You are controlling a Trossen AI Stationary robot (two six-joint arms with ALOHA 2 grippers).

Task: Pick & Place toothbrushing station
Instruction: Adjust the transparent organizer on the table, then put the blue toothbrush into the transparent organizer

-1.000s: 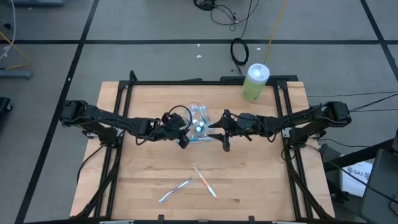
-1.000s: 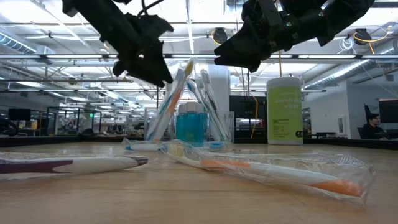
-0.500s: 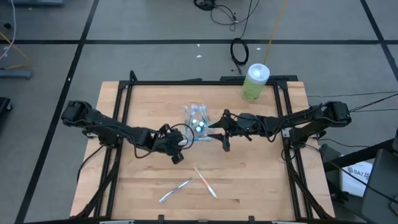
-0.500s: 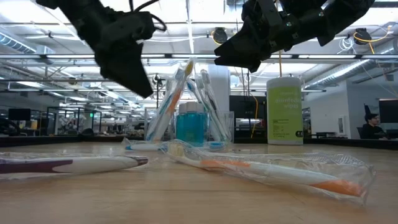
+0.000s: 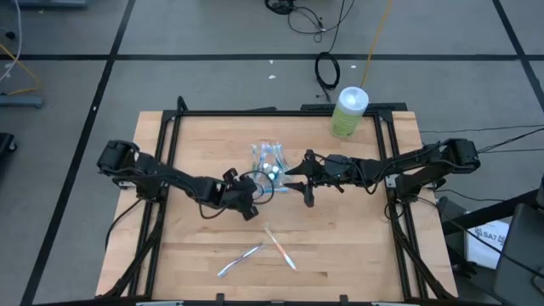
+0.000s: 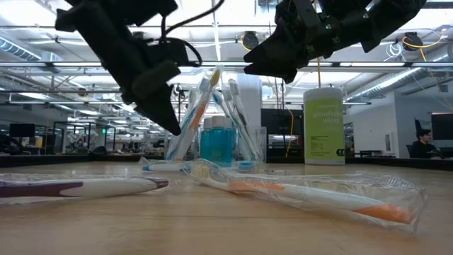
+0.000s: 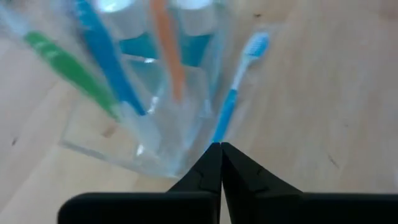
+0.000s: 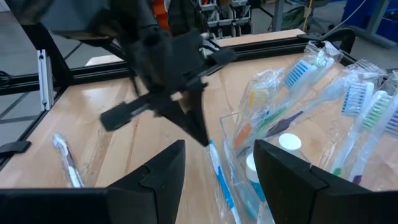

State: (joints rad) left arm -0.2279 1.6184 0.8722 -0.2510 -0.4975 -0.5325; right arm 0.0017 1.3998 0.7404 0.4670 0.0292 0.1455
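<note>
My left gripper [image 7: 220, 149] is pinched tight with nothing in it. Its tips point down at the clear cup [image 7: 149, 124] full of toothbrushes [image 7: 106, 59], which stands just past them. A blue toothbrush [image 7: 235, 93] lies on the table right beyond my tips, next to the cup. My right gripper [image 8: 217, 158] is partly open and empty. It hangs above the cup [image 8: 261, 155], and the brush heads [image 8: 367, 106] stick up close in front of it.
</note>
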